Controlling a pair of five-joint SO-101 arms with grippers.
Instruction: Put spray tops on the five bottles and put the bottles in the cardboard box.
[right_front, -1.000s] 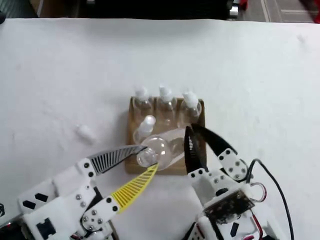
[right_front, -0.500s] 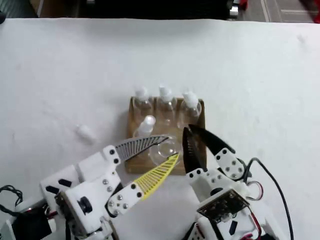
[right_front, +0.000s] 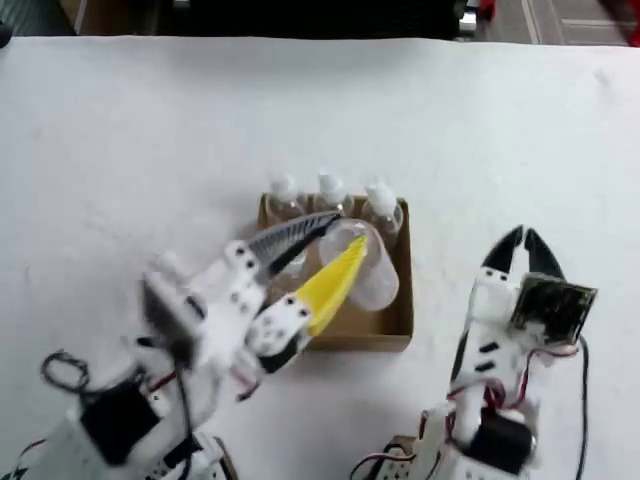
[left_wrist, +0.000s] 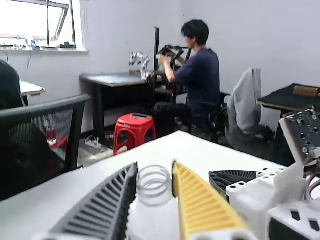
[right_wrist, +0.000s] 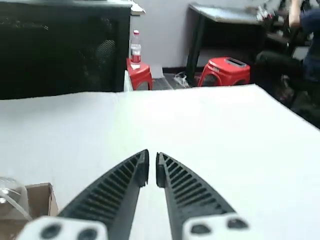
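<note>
An uncapped bottle (right_front: 366, 268) is clamped in the left pincer (right_front: 346, 232) over the cardboard box (right_front: 404, 300), right pincer (right_front: 526, 240) pressed together, so it could easily get boxed topless.

The white-covered table (right_front: 480, 130) held a cardboard box (right_front: 385, 335) lying flat on it. The box sat about midway between the left and right edges, closer to the near edge than to the far one.
</note>
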